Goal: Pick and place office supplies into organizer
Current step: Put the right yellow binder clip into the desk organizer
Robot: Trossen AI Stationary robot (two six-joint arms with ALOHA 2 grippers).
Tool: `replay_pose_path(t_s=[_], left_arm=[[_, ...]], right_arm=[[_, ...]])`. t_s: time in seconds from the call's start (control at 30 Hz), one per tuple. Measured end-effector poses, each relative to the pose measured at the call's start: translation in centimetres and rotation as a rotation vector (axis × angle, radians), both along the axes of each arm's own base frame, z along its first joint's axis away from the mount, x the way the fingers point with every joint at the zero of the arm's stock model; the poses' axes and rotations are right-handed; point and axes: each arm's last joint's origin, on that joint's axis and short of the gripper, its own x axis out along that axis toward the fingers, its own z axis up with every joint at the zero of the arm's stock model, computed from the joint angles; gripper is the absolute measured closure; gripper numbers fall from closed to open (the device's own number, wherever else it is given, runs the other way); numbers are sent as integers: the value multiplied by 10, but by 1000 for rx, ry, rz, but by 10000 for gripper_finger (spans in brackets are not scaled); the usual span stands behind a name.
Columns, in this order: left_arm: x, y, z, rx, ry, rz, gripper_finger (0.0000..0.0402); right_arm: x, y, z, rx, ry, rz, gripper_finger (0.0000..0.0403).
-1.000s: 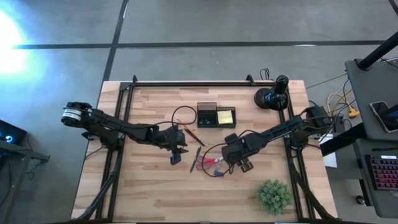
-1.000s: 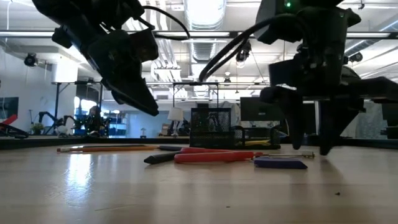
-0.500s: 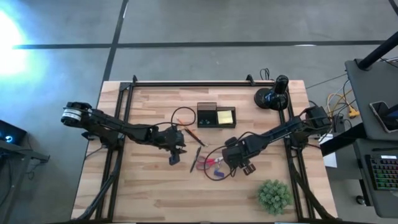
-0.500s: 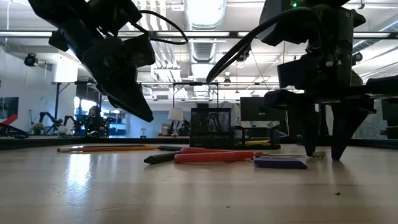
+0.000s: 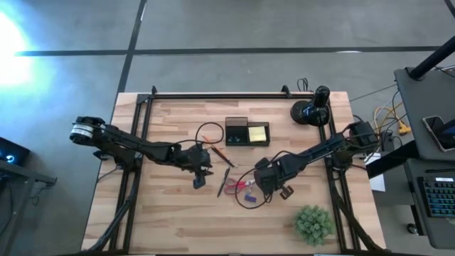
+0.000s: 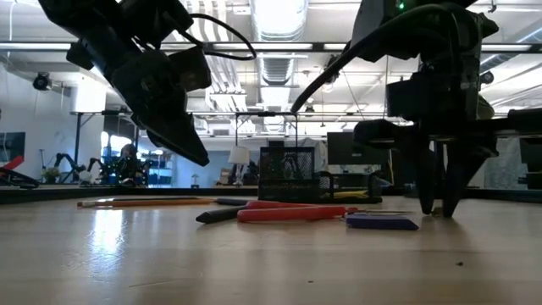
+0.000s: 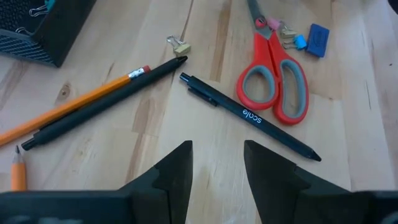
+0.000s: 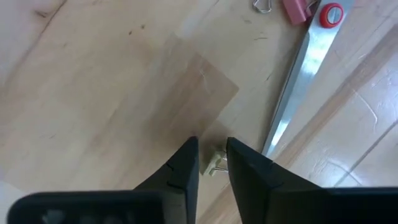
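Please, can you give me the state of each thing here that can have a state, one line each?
left tool: open, empty, above the table
right tool: narrowly open, down at the table, around a small clip
scissors: shut, lying flat
black pen: lying flat, not picked up
orange pencil: lying flat
organizer: upright, yellow pad in one compartment

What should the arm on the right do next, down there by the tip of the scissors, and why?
Probably finish pinching, then lift. The right gripper is down at the table with its fingers nearly together around a tiny pale clip, just beside the scissors blade. With the clip held, it could carry it to the organizer. Whether the clip is gripped yet is unclear.
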Motion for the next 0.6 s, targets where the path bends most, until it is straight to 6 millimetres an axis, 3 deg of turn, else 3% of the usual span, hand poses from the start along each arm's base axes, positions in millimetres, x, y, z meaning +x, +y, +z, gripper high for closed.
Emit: replay_pose_path(t_s=[0.17, 0.27, 0.5, 0.6], left_arm=[[0, 0, 0, -7, 0, 7, 272], [0, 0, 0, -26, 1, 24, 272], [2, 0, 2, -80, -6, 73, 272], [3, 0, 5, -127, -12, 115, 272]], right_arm=[[1, -1, 3, -45, 8, -21, 339], [8, -1, 18, -23, -35, -147, 324], [24, 9, 48, 159, -98, -680, 271], [25, 9, 51, 244, -73, -1104, 248]])
